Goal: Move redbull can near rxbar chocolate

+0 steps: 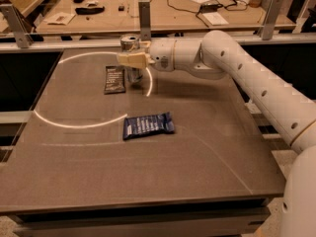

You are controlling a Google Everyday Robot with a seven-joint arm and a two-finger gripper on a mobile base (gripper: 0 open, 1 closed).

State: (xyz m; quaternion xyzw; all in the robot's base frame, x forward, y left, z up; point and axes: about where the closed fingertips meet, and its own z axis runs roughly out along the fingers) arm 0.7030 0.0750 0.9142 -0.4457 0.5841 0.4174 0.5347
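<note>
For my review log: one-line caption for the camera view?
Gripper at the tall silver-and-blue metal can, beside the flat dark rectangular bar wrapper on the table.

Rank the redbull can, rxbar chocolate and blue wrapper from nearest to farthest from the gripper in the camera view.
1. redbull can: held in the gripper, at the far part of the table.
2. rxbar chocolate: flat, just beside the can.
3. blue wrapper: mid-table, nearer the camera.

Grey-brown tabletop (163,177) crossed by a bright light arc (79,127); at 12 o'clock stands a cluttered wooden workbench (163,19).
</note>
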